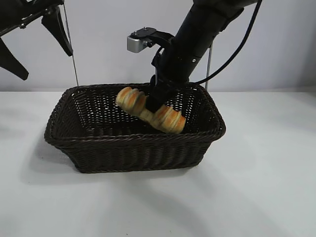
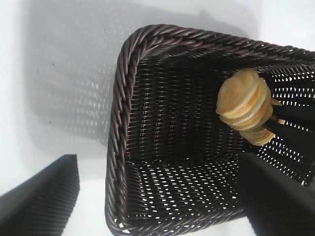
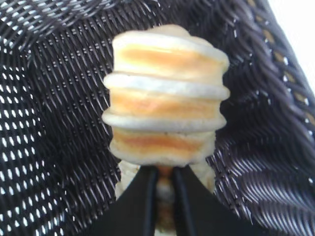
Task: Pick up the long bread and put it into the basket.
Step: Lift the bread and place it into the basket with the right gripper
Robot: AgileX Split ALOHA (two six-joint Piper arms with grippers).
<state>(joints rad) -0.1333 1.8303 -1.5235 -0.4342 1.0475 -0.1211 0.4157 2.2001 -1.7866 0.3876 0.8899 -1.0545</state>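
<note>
The long bread (image 1: 170, 120), a golden-tan loaf with orange stripes, hangs tilted inside the dark brown wicker basket (image 1: 133, 139), its right end lower. My right gripper (image 1: 152, 107) reaches down into the basket and is shut on the loaf's middle. In the right wrist view the bread (image 3: 167, 98) sticks out past the two narrow fingers (image 3: 147, 196), with the basket wall (image 3: 49, 98) behind. My left gripper (image 1: 37, 44) hovers open, high at the back left, holding nothing. Its view looks down on the basket's corner (image 2: 120, 98) and the bread's end (image 2: 243, 101).
The basket stands mid-table on a white surface (image 1: 266, 187), with bare table all around it. A thin rod (image 1: 74, 54) stands behind the basket's left corner, and the right arm's camera mount (image 1: 138, 42) juts out above the basket.
</note>
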